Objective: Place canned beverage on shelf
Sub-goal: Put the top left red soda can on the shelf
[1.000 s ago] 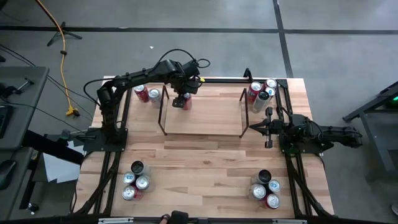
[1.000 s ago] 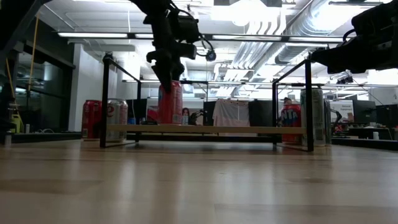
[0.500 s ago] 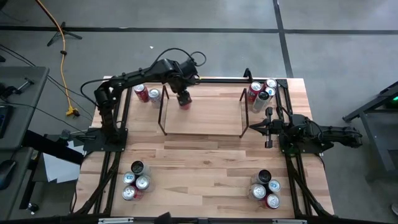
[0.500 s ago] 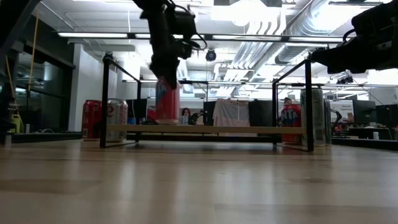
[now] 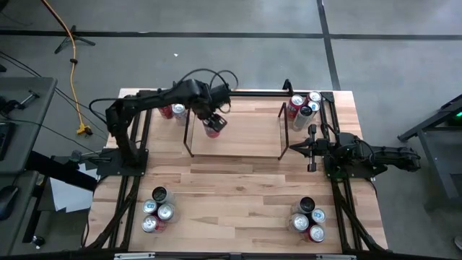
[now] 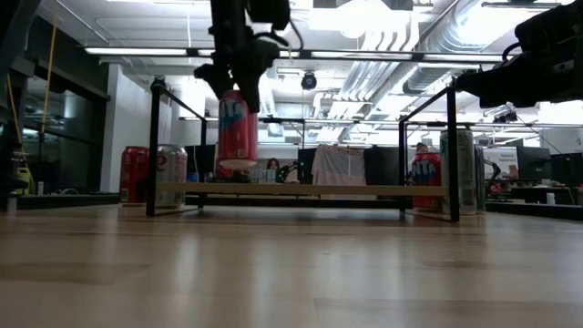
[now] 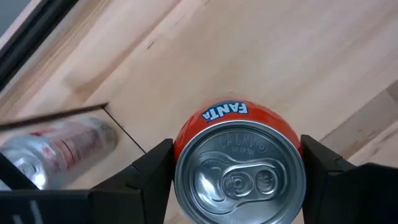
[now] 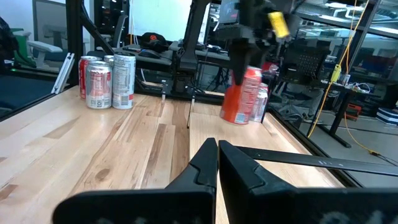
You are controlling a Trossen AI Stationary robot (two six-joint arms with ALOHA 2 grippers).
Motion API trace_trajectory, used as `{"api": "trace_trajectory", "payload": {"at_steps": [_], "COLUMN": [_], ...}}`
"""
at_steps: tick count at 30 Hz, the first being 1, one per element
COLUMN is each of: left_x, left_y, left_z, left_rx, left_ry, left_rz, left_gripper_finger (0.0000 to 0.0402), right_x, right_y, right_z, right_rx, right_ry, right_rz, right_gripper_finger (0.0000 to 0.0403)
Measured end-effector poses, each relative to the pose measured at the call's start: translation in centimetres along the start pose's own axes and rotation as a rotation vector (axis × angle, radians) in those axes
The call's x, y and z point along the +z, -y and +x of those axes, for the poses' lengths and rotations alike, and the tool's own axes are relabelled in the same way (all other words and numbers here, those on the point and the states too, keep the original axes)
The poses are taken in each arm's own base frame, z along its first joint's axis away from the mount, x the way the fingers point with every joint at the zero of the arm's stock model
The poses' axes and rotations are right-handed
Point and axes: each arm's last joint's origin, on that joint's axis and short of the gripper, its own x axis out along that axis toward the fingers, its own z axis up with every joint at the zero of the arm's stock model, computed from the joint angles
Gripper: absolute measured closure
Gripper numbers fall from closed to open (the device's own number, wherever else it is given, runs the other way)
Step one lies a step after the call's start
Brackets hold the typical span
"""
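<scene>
Pale wooden planks form the table [image 5: 238,188], which is edged by a black rail frame and backed by a grey floor in the high view. Toward the far edge, the shelf [image 5: 281,133], a low rack of thin black rods with a pale wooden top, is seen standing on the wood. Above the shelf's left part, the left gripper [image 5: 211,121] is shown clamped on an orange Fanta can [image 6: 237,129], its dark fingers [image 7: 149,175] pressed against opposite sides of the can just below the silver lid. In the low view the can is held slightly tilted and clear of the shelf top, its base not touching it. Two cans [image 5: 172,110] are seen on the table just beyond the shelf's left end, a further cluster [image 5: 303,105] at the far right corner, and two groups [image 5: 156,209] [image 5: 309,218] near the front edge. The right gripper [image 5: 311,148] is held beside the shelf's right end, its fingers [image 8: 208,163] pressed together with nothing between them.
</scene>
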Motion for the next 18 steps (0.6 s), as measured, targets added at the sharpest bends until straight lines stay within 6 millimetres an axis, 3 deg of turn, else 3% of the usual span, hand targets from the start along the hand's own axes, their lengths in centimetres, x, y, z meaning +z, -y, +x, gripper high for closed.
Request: {"api": "trace_trajectory", "payload": {"at_steps": [7,18], "left_x": [-2.0,-4.4], "left_y": [2.0,4.0], "left_z": [-0.7,-1.8], "left_rx": [0.153,0.189], "left_ry": [0.035,0.056], "left_rz": [-0.052,-0.188], "left_gripper_finger": [0.0197,0.0197], "right_x": [0.0,0.0], "right_y": [0.0,0.0], "right_z": [0.0,0.0], "right_rx": [0.000,0.000], "right_ry": [0.000,0.000], "right_rz": [0.000,0.000], "right_gripper_finger": [0.0402,0.0402]}}
